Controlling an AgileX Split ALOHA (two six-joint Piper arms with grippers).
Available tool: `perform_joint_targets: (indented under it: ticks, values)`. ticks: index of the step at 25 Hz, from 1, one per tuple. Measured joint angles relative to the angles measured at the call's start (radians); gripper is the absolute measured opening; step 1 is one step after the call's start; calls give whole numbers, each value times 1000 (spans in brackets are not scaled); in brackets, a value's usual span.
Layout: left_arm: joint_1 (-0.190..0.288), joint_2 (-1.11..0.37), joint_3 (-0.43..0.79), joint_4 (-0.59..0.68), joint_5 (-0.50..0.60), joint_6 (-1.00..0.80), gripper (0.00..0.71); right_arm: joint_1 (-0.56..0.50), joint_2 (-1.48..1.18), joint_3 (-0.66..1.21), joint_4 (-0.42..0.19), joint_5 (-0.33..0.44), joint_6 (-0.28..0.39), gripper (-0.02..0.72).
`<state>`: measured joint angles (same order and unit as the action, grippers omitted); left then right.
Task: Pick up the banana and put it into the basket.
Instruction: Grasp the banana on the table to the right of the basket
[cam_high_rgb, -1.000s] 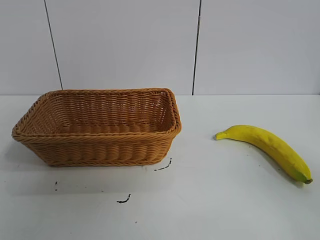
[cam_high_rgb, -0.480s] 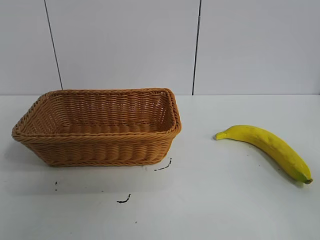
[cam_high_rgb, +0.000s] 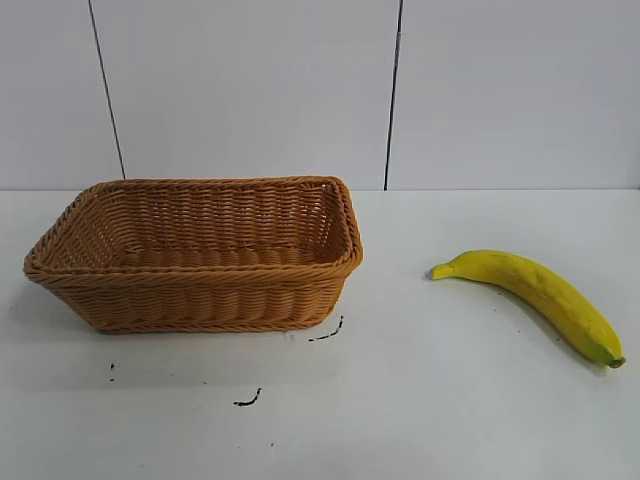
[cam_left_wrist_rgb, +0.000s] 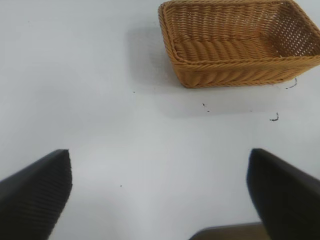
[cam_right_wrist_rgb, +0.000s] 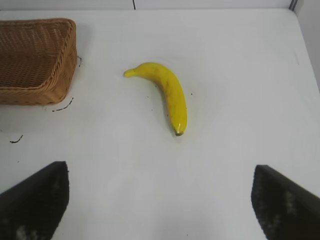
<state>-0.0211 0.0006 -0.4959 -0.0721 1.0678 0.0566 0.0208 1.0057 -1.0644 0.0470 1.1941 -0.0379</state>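
The yellow banana (cam_high_rgb: 540, 297) lies on the white table at the right, its dark tip toward the front right. It also shows in the right wrist view (cam_right_wrist_rgb: 166, 91). The tan wicker basket (cam_high_rgb: 200, 290) stands empty at the left; it shows in the left wrist view (cam_left_wrist_rgb: 235, 72) and partly in the right wrist view (cam_right_wrist_rgb: 60, 60). Neither arm shows in the exterior view. My left gripper (cam_left_wrist_rgb: 159, 172) is open and empty over bare table, well short of the basket. My right gripper (cam_right_wrist_rgb: 160, 185) is open and empty, well short of the banana.
The white table (cam_high_rgb: 420, 400) has small black marks (cam_high_rgb: 248, 399) in front of the basket. A white panelled wall (cam_high_rgb: 250, 90) rises behind the table. A table edge (cam_right_wrist_rgb: 307, 45) runs beyond the banana in the right wrist view.
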Motion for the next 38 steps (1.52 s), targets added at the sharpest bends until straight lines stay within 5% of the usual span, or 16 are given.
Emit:
perform_joint_targets:
  ticks: [4,9,21,27,38]
  values:
    - [0,0,0,0,0,0,690,0,221,-110,-1,20,-22,692]
    - [0,0,0,0,0,0,690,0,454,-231,0,8,-140,692]
    - [0,0,0,0,0,0,690,0,742,-278,3,-272,-385,692]
    - [0,0,0,0,0,0,690,0,860,-279,54,-345,-403,692]
    - [0,0,0,-1,0,0,690,0,1060,-279,59,-444,-376,692]
